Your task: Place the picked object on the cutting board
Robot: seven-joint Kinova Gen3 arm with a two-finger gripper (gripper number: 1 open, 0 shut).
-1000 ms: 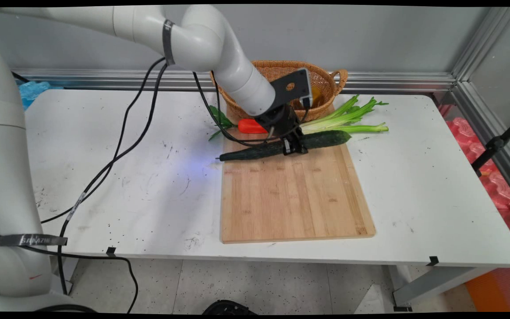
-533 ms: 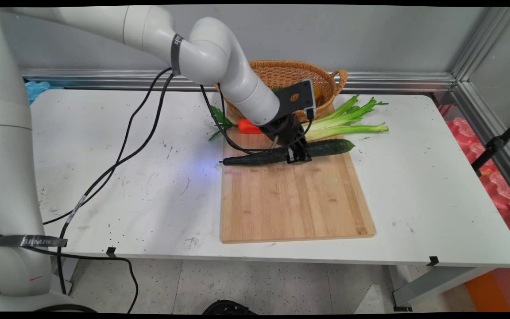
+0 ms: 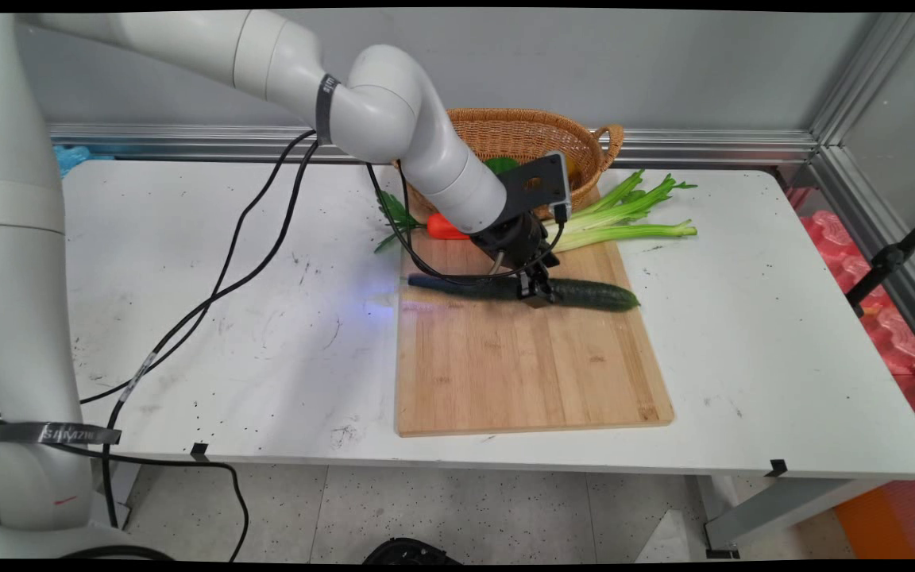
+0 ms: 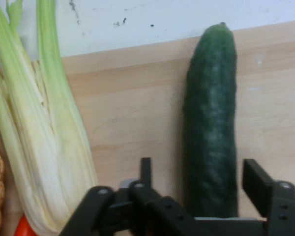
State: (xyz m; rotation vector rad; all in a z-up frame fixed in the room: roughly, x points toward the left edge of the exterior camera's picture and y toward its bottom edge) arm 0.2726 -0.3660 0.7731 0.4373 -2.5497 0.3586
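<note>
Swung nearer the camera since a second ago, right tip now angled toward the desk's near side: dark green cucumber (image 3: 577,292), carried by the jaws farther onto the wooden cutting board (image 3: 529,365). Black gripper (image 3: 538,291) clamped across the cucumber's middle, jaws pinching it, cucumber lying low over the board's far half. Just behind, at the board's far edge: pale green celery (image 3: 624,221), leafy ends pointing right, and an orange-red vegetable (image 3: 445,228) partly hidden by the arm. Beyond those, against the wall: wicker basket (image 3: 584,143) with something green inside. Underneath everything: white desk (image 3: 743,318), scuffed and speckled, black cables (image 3: 259,238) draped from the arm across its left half.
</note>
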